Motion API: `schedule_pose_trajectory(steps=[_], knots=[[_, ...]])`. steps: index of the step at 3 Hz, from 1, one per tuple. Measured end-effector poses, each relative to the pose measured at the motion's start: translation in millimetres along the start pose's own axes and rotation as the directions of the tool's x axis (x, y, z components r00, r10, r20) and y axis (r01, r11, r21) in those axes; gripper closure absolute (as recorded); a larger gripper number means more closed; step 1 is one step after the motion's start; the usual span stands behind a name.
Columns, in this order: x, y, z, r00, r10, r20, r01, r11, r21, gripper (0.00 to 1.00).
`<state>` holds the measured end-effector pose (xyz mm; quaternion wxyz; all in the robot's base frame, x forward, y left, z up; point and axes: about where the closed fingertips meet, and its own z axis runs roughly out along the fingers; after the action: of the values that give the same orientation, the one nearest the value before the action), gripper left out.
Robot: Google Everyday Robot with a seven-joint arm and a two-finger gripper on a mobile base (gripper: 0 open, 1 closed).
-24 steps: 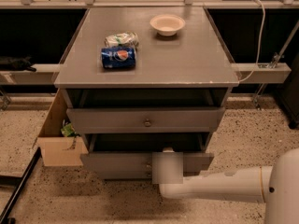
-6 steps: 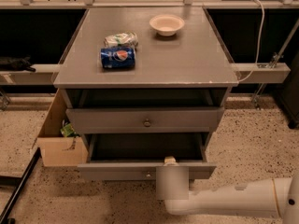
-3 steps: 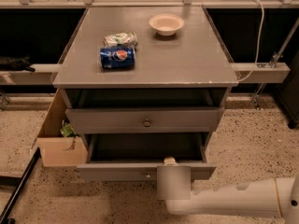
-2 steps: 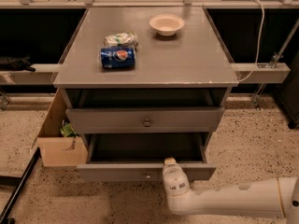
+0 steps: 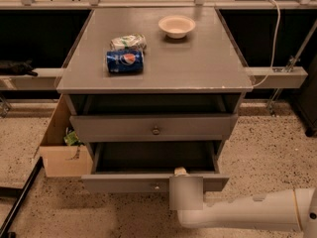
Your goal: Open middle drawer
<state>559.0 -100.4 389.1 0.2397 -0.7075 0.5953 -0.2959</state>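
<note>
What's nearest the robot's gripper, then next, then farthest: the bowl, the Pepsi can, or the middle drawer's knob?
The gripper is at the front edge of the middle drawer.
1. Its knob: just to the left.
2. Pepsi can: left on the cabinet top.
3. Bowl: at the top's back.

You have a single camera, set high and looking down and forward at the cabinet's front. The tool (image 5: 181, 172) sits low in the frame, just right of centre, at the top edge of the pulled-out middle drawer (image 5: 124, 184). Its arm (image 5: 247, 213) runs in from the lower right corner, so the view comes from the robot's side of the tool. Beyond and above the tool, the whole tabletop (image 5: 198, 58) is seen from above. The view is close enough that the cabinet fills the centre, with speckled floor (image 5: 267, 143) showing on both sides of the tool.
</note>
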Motion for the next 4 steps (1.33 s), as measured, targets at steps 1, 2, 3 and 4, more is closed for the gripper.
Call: schedule_pose_trajectory(steps=[1, 2, 3, 4], knots=[[0.0, 0.0, 0.0, 1.0, 0.0, 0.0, 0.0, 1.0, 0.0, 0.59], [0.0, 0.0, 0.0, 1.0, 0.0, 0.0, 0.0, 1.0, 0.0, 0.28], [0.0, 0.0, 0.0, 1.0, 0.0, 0.0, 0.0, 1.0, 0.0, 0.05], [0.0, 0.1, 0.1, 1.0, 0.0, 0.0, 0.0, 1.0, 0.0, 0.0]])
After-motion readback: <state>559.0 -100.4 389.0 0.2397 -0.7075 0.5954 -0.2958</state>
